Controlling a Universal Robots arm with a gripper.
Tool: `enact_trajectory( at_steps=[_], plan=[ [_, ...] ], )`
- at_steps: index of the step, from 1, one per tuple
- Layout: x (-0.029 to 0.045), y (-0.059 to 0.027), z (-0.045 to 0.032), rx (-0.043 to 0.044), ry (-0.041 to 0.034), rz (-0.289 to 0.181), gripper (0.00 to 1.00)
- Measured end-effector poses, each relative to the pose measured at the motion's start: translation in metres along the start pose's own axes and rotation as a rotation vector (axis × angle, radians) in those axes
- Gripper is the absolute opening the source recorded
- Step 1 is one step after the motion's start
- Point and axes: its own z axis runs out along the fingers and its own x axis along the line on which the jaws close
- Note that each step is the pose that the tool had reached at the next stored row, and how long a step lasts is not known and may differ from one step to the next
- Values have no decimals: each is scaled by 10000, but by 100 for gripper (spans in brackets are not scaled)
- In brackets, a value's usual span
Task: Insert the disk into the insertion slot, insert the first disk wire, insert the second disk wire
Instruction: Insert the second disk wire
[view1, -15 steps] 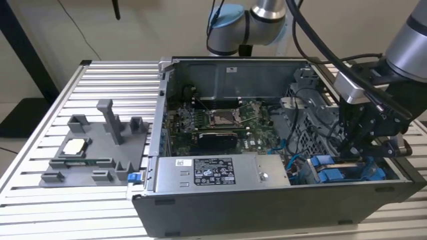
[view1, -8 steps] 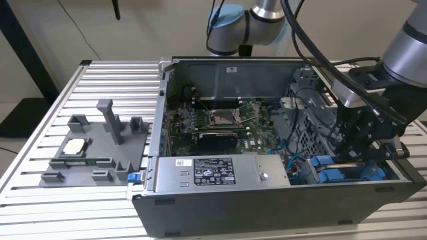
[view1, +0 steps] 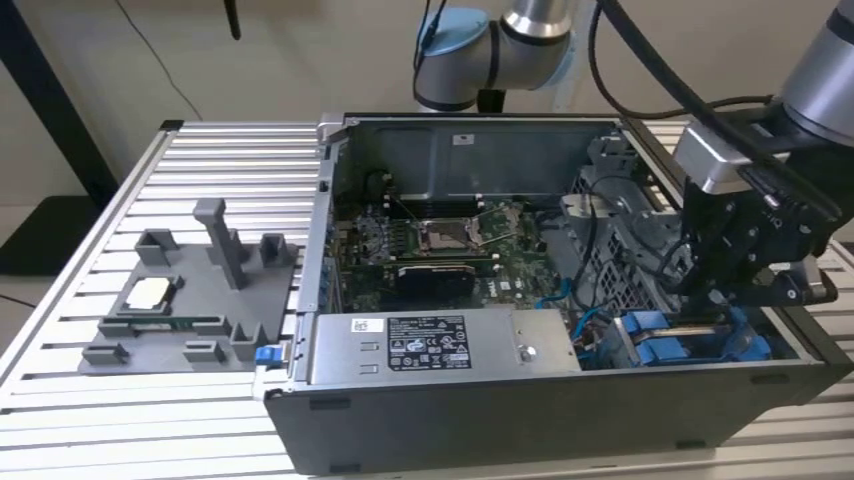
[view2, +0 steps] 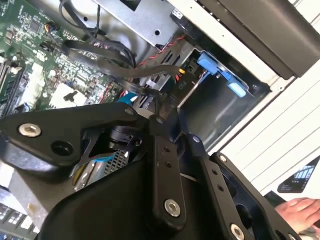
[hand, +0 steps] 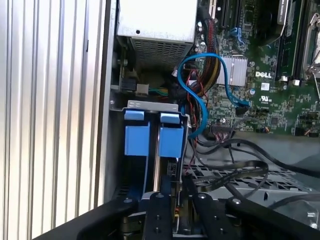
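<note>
1 arm with 1 gripper (view1: 710, 305) is seen reaching into 1 open computer case (view1: 534, 425), which is laid on a slatted metal table (view1: 227, 160). Inside the case 1 green motherboard (view1: 447, 235) and 1 silver power supply (view1: 441, 345) are counted. In the corner of the case at the exterior view's right, 2 bright blue carrier frames are stood on edge side by side in the drive bay.

The frame directly under the gripper is taken as the disk (hand: 171, 142); the second blue frame (hand: 137, 140) is set just beside it, nearer the case wall. Of the disk, the blue plastic frame with its tab at the top is shown, and a thin grey edge is made out between the 2 frames. Its flat face is turned away, so the label is not seen. The disk is seated in the slot, with the blue tab level with its neighbour's.

The gripper is held just above the disk. The gripper is part open, and nothing is held.

1 curved blue cable (hand: 200, 85) is looped between the bay and the motherboard, and several black wires are draped near the gripper. 1 grey fixture tray (view1: 174, 300) is placed on the table at the exterior view's left. 1 hand (view2: 300, 207) is glimpsed in the second wrist view.
</note>
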Motion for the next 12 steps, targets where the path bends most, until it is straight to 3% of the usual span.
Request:
enact_trajectory(
  at_steps=[6,12],
  plan=[
    [-11,-3,-225,-12,2,3,24],
    [-18,-5,-369,-21,1,4,24]
  ],
)
